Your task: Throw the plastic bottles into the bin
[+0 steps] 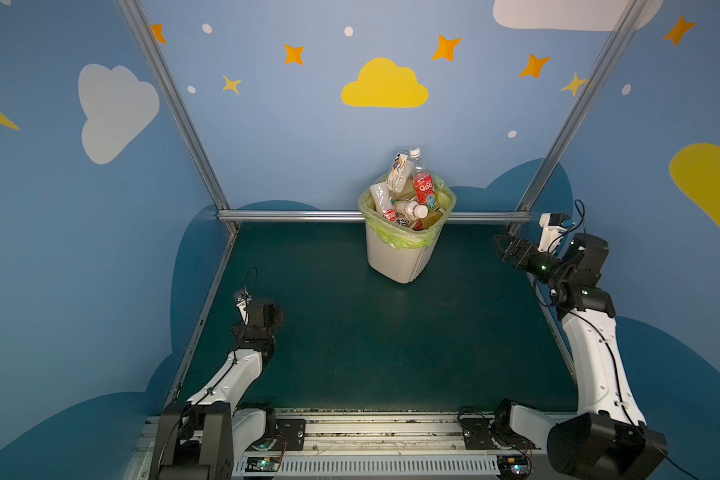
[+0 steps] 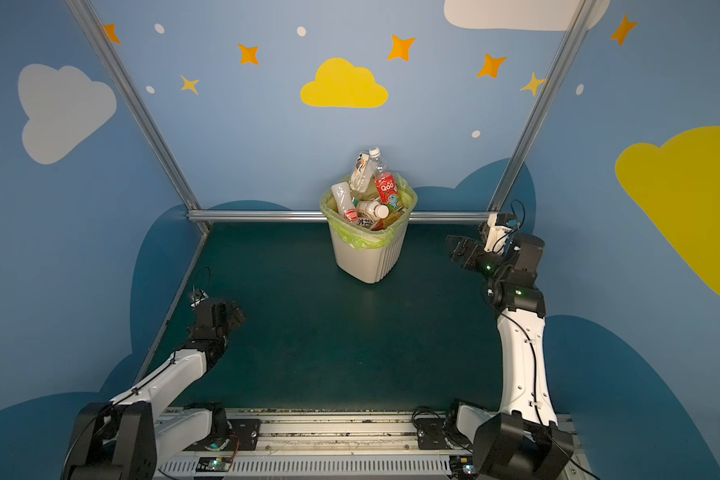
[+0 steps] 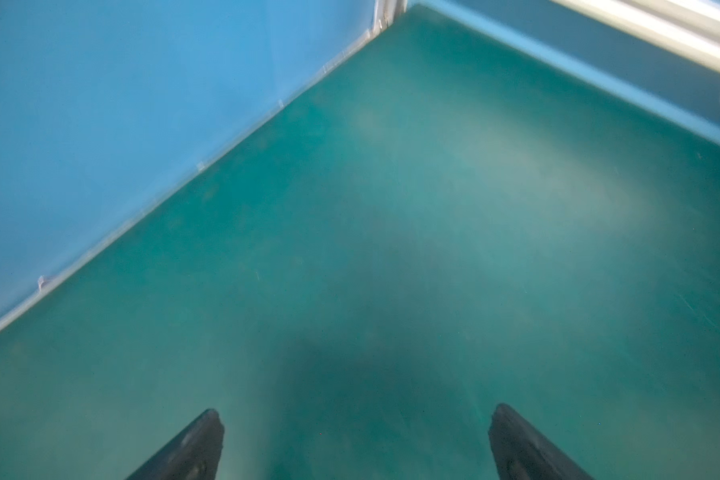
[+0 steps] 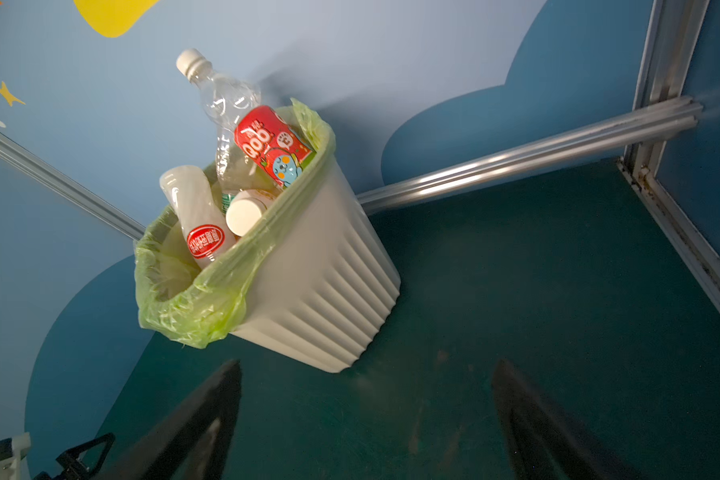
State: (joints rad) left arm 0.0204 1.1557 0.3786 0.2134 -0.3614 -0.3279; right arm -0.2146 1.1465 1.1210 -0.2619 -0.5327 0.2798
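The bin [image 1: 395, 262] stands at the middle of the bench's back edge, against the metal rail [image 1: 300, 215]. The plastic bottles [image 1: 404, 208] are heaped inside it above the rim. A tall clear bottle [image 4: 225, 95] and a red-label bottle [image 4: 271, 141] poke well above the green bag [image 4: 184, 307]. No bottle shows anywhere on the bench [image 1: 371, 340] in both top views, so the job looks done or nearly so. The left gripper [image 3: 356, 415] hangs near the left edge with its jaws spread wide and nothing between them. The right gripper [image 4: 366, 370] is near the back right corner, facing the bin, also spread and empty. The sensible move now is probably to draw both arms back toward the front edge. The right one should keep well apart from the pile, since the leaning top bottles look loosely settled and a brush could tip one out. The bench is a dark green mat, flat and matte with faint scuffs. Blue walls [image 1: 267, 145] painted with clouds and stars close it in on three sides.
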